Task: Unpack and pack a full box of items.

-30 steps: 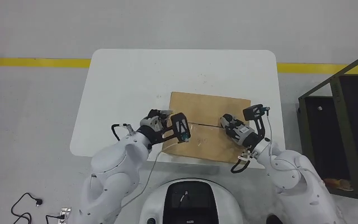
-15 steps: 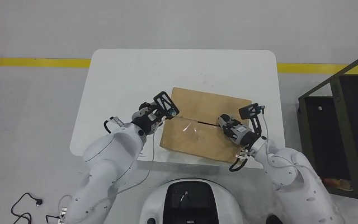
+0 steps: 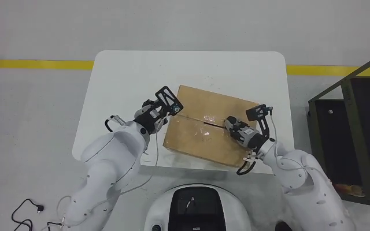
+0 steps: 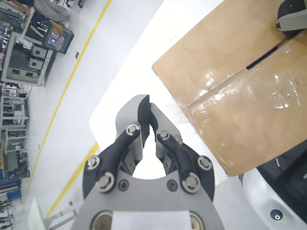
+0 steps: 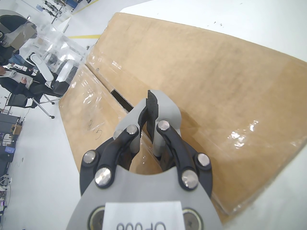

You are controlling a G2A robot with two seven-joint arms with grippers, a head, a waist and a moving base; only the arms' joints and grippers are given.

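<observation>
The taped brown cardboard box sits closed on the white tabletop. Jaws are clenched on both: your left gripper holding clear tape just beside the box's end, your right gripper empty over the centre seam. Slip a tip into the seam slot and pry gently.

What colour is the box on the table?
Plain brown cardboard. The box shows best in the right wrist view, with clear glossy tape across its seam.
</observation>
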